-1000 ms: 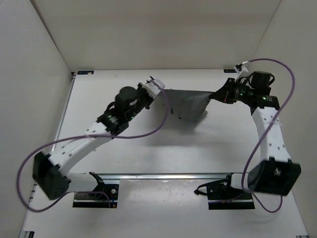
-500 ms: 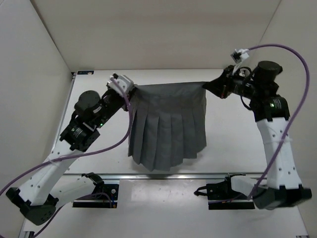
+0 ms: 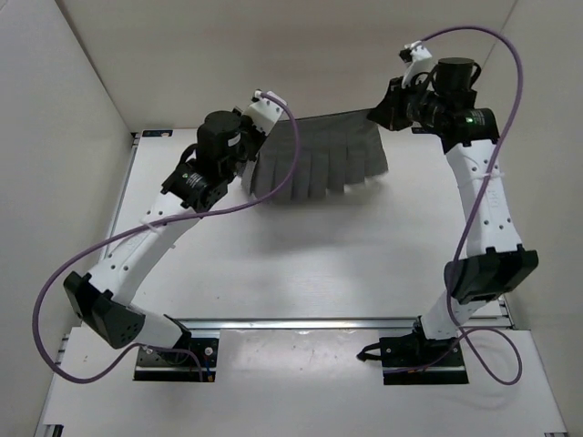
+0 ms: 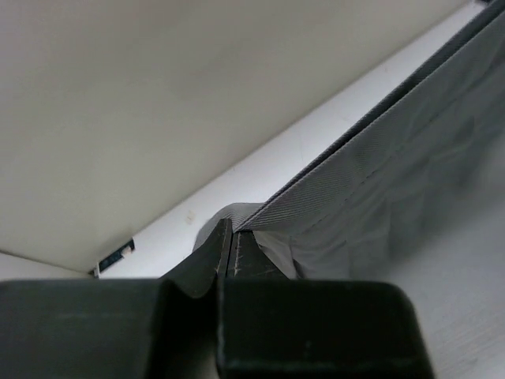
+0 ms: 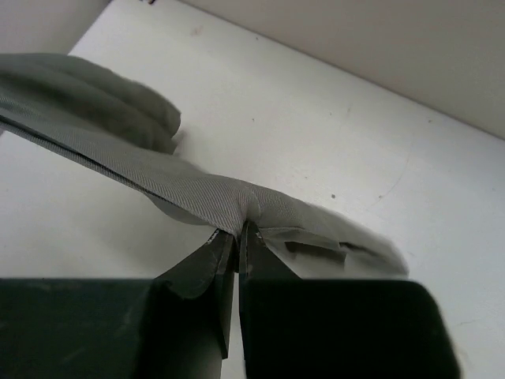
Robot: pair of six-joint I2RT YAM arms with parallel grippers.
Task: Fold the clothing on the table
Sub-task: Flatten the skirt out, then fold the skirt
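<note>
Both arms had carried the soft dark-grey pleated cloth garment [image 3: 323, 162] away from the near side. Half a second before, it hung long between them with its hem close to the near metal rail [image 3: 301, 321]. Now it was drawn up at the far edge of the large flat white table [image 3: 301, 264], close under the back wall [image 3: 291, 55], and it showed much shorter from above. Its top edge ran nearly straight from one grip to the other, and the pleats fell toward the arm bases. Whether the hem touched the table could not be told.

Only one garment was in view, held at two corners. The black left gripper [image 3: 267, 121] was pinched together on the left top corner, and its wrist view showed cloth folded between the fingertips. The black right gripper [image 3: 375, 116] was likewise clamped on the right top corner, with the fabric puckered where the fingers met. Two purple cables looped from the arms, one on the left [image 3: 55, 291] and one on the right [image 3: 515, 68].

A broad bare stretch of table lay between the hem and the near rail. Little room remained beyond the top edge. The side walls stood well apart from the cloth, the right gripper nearer its wall than the left.
</note>
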